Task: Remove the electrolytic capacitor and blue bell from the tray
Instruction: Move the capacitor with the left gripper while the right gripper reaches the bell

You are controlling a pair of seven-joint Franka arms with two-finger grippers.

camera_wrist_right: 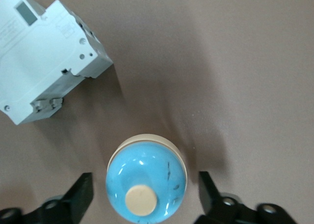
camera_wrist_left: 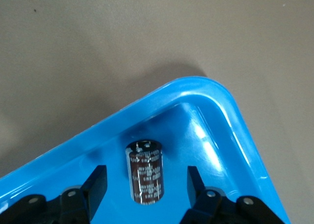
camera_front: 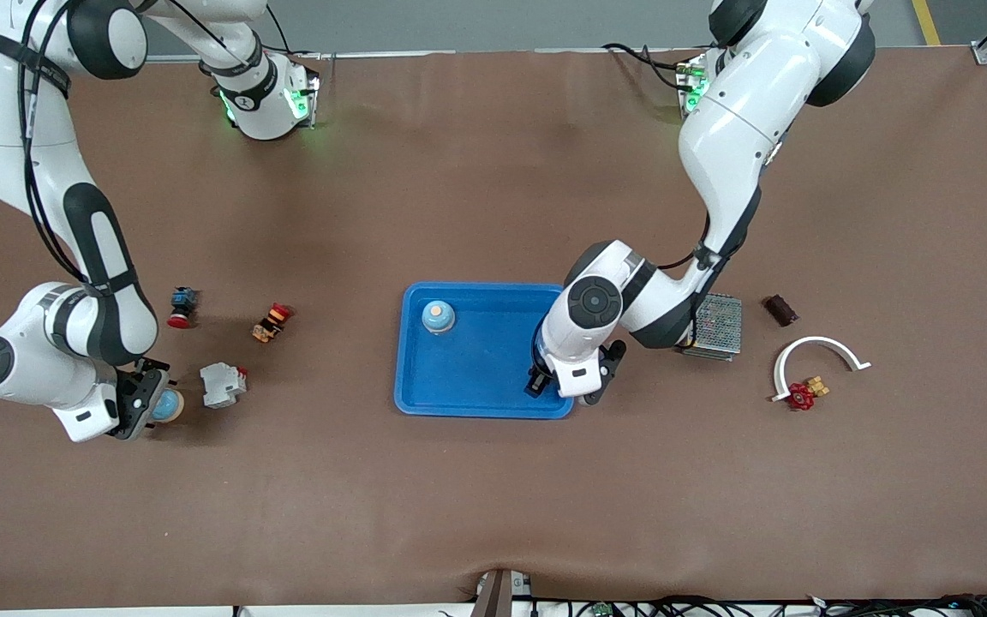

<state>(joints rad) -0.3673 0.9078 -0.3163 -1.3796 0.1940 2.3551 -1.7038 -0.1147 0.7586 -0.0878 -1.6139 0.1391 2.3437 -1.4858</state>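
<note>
A blue tray [camera_front: 468,386] lies mid-table with one blue bell [camera_front: 438,316] in it. My left gripper [camera_front: 547,379] is low over the tray corner toward the left arm's end, open. In the left wrist view the dark brown capacitor [camera_wrist_left: 145,171] rests on the tray floor [camera_wrist_left: 206,131] between the open fingers [camera_wrist_left: 98,182], touching neither. My right gripper [camera_front: 144,398] is low at the right arm's end, open around a second blue bell [camera_front: 170,404] on the table. In the right wrist view that bell [camera_wrist_right: 146,185] sits between the spread fingers [camera_wrist_right: 83,189].
Near the right gripper are a grey breaker [camera_front: 223,385], a yellow-red switch [camera_front: 272,322] and a red-blue button [camera_front: 182,306]. Toward the left arm's end are a metal mesh box [camera_front: 714,326], a dark block [camera_front: 780,309], a white arc [camera_front: 819,350] and a red knob [camera_front: 800,396].
</note>
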